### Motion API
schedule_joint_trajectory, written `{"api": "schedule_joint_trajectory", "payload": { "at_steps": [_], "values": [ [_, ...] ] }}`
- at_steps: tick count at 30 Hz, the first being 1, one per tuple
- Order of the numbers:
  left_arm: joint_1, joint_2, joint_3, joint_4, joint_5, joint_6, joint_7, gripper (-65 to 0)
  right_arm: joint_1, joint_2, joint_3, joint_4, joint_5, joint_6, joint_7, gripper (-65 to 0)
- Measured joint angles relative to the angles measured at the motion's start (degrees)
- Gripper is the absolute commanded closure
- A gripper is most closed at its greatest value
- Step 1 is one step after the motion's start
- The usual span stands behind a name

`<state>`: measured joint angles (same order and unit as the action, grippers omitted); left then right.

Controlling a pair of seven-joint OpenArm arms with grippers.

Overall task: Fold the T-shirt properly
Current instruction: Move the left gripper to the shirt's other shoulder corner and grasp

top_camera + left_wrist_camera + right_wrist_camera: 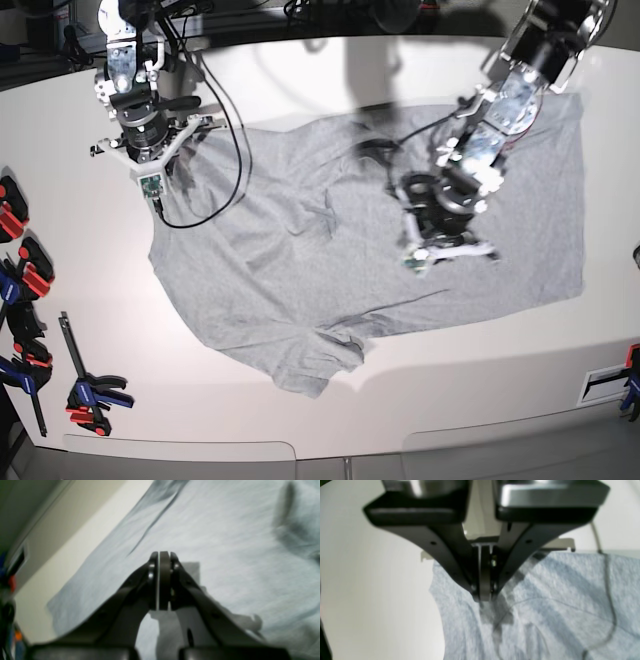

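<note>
Pincers both fully closed: right pincer empty above T-shirt edge, left pincer empty above cloth.

One grey T-shirt lies spread on one white table. Two robot arms reach over it, each ending in one gripper: the left gripper at 3 o'clock and the right gripper at 10 o'clock. Several red, blue and black clamps lie along the 8 o'clock edge; the exact number cannot be told.

Rumpled grey T-shirt, spread across table
</note>
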<state>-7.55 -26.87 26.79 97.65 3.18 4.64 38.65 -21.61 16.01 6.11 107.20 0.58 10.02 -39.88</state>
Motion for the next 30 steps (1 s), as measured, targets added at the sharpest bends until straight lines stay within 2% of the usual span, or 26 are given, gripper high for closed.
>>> {"api": "schedule_joint_trajectory", "payload": {
  "at_steps": [3, 6, 8, 11, 13, 15, 18, 23, 26, 30],
  "values": [
    [4.74, -0.72, -8.76, 0.66, -3.02, -0.68, -1.68, 0.0, 0.15, 0.15, 0.04, 0.17, 2.51, -0.24, 0.59, 0.0],
    [10.1, -2.73, -18.75, 0.37, -7.45, -4.37, -3.91, 0.0, -0.02, 0.11, 0.0, 0.17, 2.89, -0.26, 1.03, 0.0],
    [13.03, -3.76, -25.64, -0.61, -10.43, -5.35, -4.35, 0.0, 0.02, 0.13, 0.0, 0.17, 2.89, -0.28, 1.27, 0.0],
    [16.74, -4.37, -35.52, -2.89, -15.85, -9.68, -4.57, 0.0, 0.02, 0.15, 0.0, 0.17, 3.48, -0.31, 1.49, 0.0],
    [19.04, -4.22, -40.96, -5.18, -19.41, -13.42, -4.04, 0.0, 0.02, 0.15, 0.0, 0.17, 6.36, -0.42, 1.46, 0.0],
    [21.55, -3.89, -45.55, -7.23, -22.29, -15.54, -2.75, 0.0, 0.0, 0.15, 0.0, 0.17, 8.59, -0.39, 1.46, 0.0],
    [25.53, -3.91, -51.23, -8.57, -25.9, -17.38, -1.75, 0.0, 0.02, -0.17, 0.0, 0.17, 8.46, -0.39, 1.18, 0.0],
    [31.87, -3.78, -57.22, -8.55, -30.86, -20.24, -0.42, 0.0, -0.98, -2.82, 0.02, 0.17, 8.46, -0.39, 1.03, 0.0],
    [34.86, -3.1, -60.65, -8.55, -35.21, -23.89, 0.46, 0.0, -2.73, -3.93, 0.0, 0.17, 8.46, -0.37, 1.33, 0.0],
    [36.76, 0.26, -64.37, -8.55, -39.98, -28.96, 0.66, 0.0, -3.67, -4.55, 0.02, 0.17, 8.41, -0.37, 1.46, 0.0]
  ]
}}
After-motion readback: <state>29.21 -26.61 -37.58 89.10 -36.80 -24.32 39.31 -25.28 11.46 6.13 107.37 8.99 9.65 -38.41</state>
